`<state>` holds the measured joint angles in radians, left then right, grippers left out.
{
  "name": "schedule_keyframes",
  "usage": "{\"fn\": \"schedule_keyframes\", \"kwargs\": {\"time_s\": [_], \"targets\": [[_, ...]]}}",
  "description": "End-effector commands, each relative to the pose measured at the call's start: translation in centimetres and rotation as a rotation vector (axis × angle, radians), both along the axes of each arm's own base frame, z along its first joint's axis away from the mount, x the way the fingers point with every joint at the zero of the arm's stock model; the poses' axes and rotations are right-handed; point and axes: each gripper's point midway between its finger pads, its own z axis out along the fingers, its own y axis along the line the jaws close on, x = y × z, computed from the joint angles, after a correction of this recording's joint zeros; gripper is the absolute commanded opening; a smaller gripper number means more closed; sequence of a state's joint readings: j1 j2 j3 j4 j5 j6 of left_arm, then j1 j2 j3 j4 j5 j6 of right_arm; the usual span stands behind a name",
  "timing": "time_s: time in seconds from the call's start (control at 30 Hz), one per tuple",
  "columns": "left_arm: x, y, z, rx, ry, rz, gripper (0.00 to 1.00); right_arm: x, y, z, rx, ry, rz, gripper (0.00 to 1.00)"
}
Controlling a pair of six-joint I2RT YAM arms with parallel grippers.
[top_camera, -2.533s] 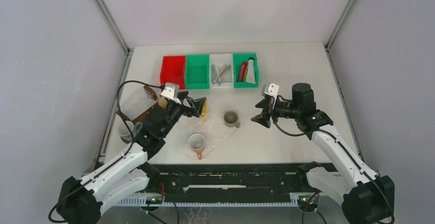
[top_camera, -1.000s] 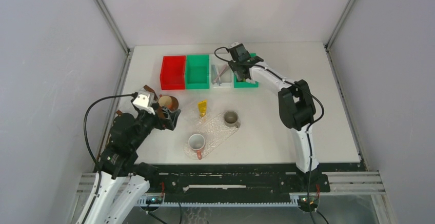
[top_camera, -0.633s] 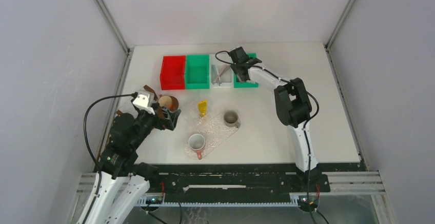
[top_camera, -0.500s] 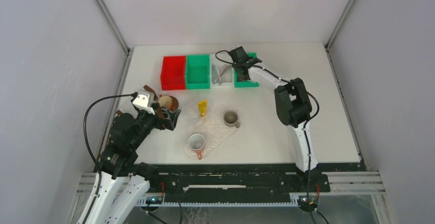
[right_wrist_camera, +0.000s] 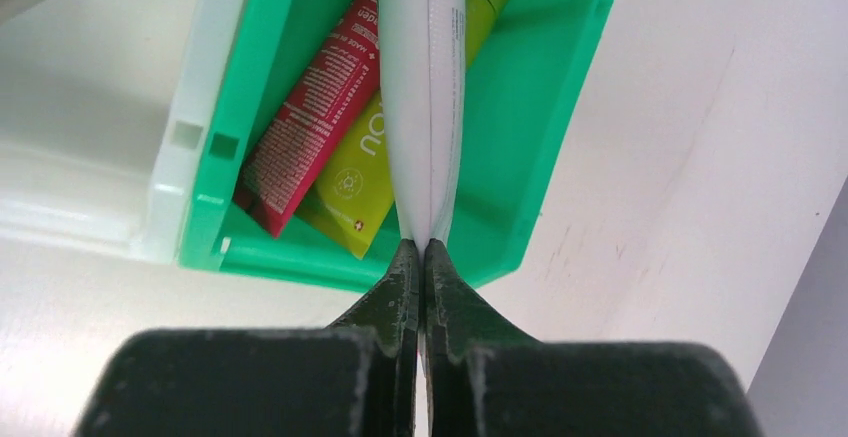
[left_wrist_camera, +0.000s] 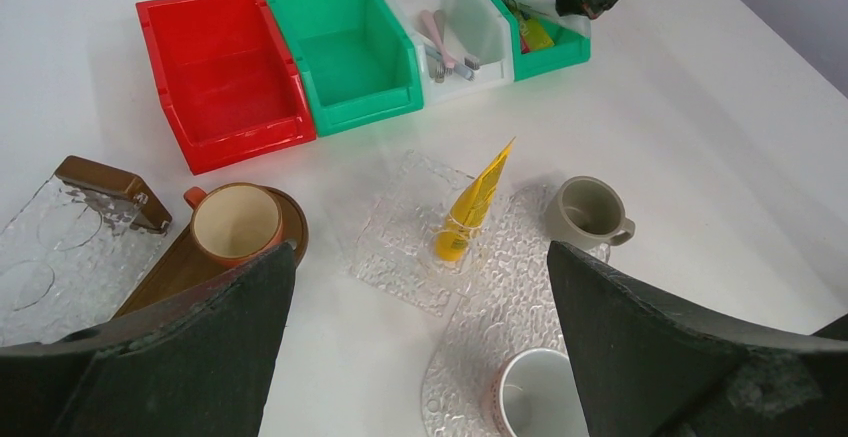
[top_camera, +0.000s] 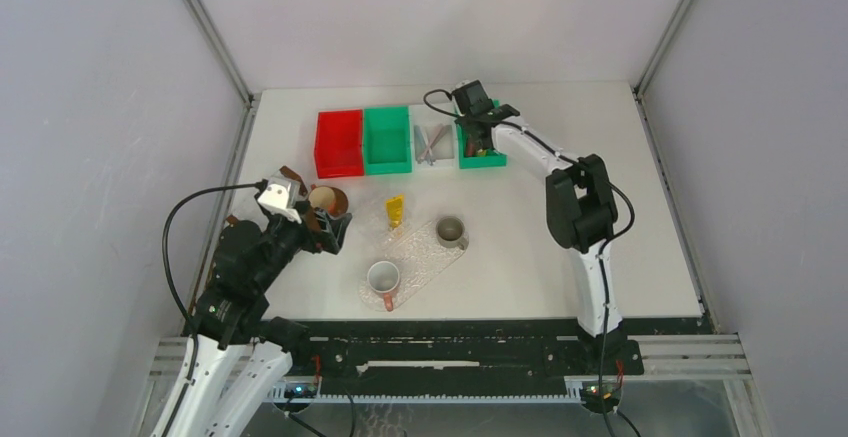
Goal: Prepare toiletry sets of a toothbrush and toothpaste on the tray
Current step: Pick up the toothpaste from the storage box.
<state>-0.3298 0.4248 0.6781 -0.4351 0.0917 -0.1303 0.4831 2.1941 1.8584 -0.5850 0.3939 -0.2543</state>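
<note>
- Four bins stand in a row along the far edge of the bench (top_camera: 560,247): a red bin (top_camera: 337,141), a green bin (top_camera: 386,139), a clear bin (top_camera: 432,129) and a second green bin (top_camera: 482,159) at the right end.
- Reaching into that right-end green bin, the right gripper (right_wrist_camera: 421,247) is fully closed, its fingers pinching the flat crimped end of a white tube (right_wrist_camera: 425,87).
- Under the white tube in the same bin lie a red tube (right_wrist_camera: 310,107) and a lime tube (right_wrist_camera: 365,177), side by side and touching.
- Several toothbrushes (left_wrist_camera: 440,42) lie crossed in the clear bin.
- Near the middle of the bench is a clear patterned tray (left_wrist_camera: 395,247), and a yellow tube (left_wrist_camera: 470,202) stands on it cap down, tilted.
- One grey mug (left_wrist_camera: 590,212) sits on the tray just beside the yellow tube, and a white mug (left_wrist_camera: 535,402) sits at the tray's near end.
- Wide open and holding nothing, the left gripper (top_camera: 330,225) hovers over the left part of the bench.
- Just beside it an orange mug (left_wrist_camera: 235,222) rests on a brown board (left_wrist_camera: 160,282).
</note>
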Motion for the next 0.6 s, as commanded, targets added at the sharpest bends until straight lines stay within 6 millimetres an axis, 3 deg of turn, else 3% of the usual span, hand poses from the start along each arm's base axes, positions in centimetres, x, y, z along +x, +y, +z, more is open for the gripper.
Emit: {"fn": "schedule_keyframes", "kwargs": {"time_s": [0.0,0.23,0.37,0.57], "targets": [[0.3,-0.3,1.1,-0.009,-0.043,-0.019,1.00,0.1,0.9,9.1,0.149,-0.141,0.037,0.00],[0.0,-0.9,1.4,-0.022,-0.057,-0.060,1.00,-3.0,1.0,14.4,0.400,-0.142,0.064,0.00],[-0.3,-1.4,1.7,-0.033,-0.073,-0.097,1.00,-6.5,1.1,17.7,0.593,-0.143,0.114,0.00],[-0.8,-3.0,2.0,-0.056,-0.078,-0.189,1.00,-11.8,-0.1,20.6,0.920,-0.129,0.185,0.00]]}}
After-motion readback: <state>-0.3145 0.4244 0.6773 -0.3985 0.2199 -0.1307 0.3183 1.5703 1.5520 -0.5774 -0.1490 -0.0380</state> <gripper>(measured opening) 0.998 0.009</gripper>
